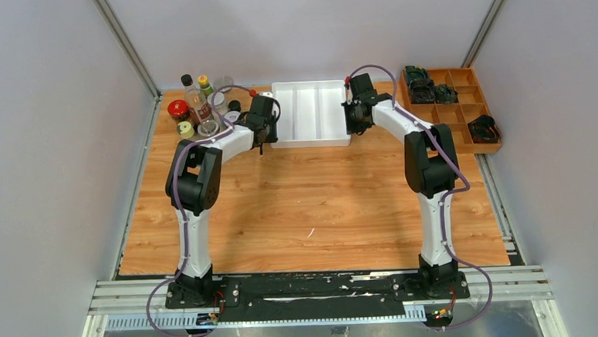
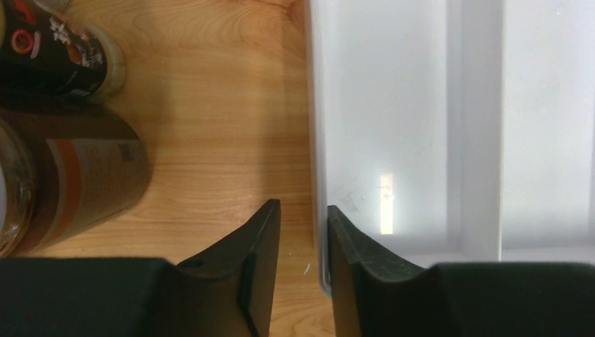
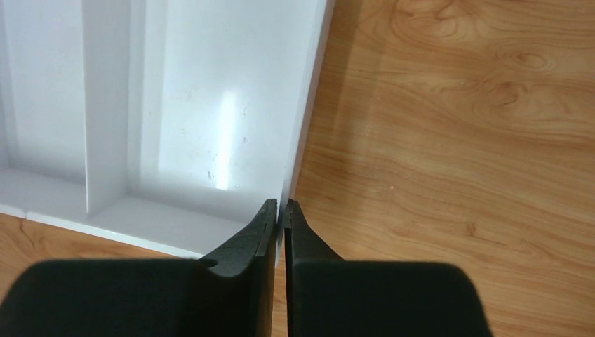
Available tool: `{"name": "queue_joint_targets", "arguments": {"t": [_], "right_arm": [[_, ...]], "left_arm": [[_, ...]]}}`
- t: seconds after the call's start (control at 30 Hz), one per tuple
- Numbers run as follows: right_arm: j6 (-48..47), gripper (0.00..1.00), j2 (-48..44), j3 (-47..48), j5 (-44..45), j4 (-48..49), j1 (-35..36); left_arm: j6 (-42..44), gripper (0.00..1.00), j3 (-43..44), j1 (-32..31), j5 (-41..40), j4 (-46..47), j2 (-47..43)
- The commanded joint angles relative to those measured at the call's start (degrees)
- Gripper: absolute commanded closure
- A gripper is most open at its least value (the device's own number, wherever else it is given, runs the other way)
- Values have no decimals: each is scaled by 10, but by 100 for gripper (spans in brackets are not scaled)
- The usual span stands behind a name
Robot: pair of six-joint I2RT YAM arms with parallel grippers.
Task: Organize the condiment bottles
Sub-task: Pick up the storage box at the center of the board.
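Note:
The condiment bottles point(image 1: 200, 106) stand clustered at the back left: a tall black-capped one point(image 1: 192, 95), a yellow-capped one point(image 1: 206, 84), a red-lidded jar point(image 1: 178, 110) and small jars. Two of them show in the left wrist view, a dark-labelled one point(image 2: 63, 49) and a brown-labelled one point(image 2: 81, 175). My left gripper point(image 1: 267, 138) point(image 2: 304, 210) is open and straddles the left wall of the white divided tray point(image 1: 312, 141) point(image 2: 382, 105) near its front corner. My right gripper point(image 1: 351, 125) point(image 3: 281, 205) is shut on the tray's right wall point(image 3: 305, 105).
A wooden compartment box point(image 1: 457, 115) with dark green-black objects stands at the back right. Grey walls close in the table on three sides. Bare wooden tabletop point(image 1: 313, 206) lies in front of the tray.

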Motion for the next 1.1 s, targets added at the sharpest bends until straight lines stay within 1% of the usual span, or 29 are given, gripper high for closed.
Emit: {"name": "queue_joint_targets", "arguments": {"t": [0.0, 0.13, 0.27, 0.3, 0.47, 0.73, 0.9, 1.07], "right_arm": [[0, 99, 28, 18, 14, -45, 9], [0, 100, 34, 24, 17, -54, 11], [1, 100, 36, 26, 17, -56, 11], [1, 100, 37, 26, 17, -57, 11], [4, 100, 29, 26, 25, -59, 14], [-3, 100, -10, 44, 54, -78, 21], [-4, 100, -42, 59, 87, -96, 28], [-6, 100, -83, 66, 106, -114, 34]], "left_arm": [[5, 69, 7, -5, -2, -9, 14], [4, 81, 13, -5, 12, -15, 17], [10, 97, 16, -5, 16, -20, 18], [11, 100, 17, -5, 16, -22, 19], [14, 100, 25, -5, 18, -32, 13], [17, 100, 33, -6, 4, -52, -43], [21, 100, 68, -7, 6, -90, -63], [21, 100, 77, -10, 6, -113, -103]]}}
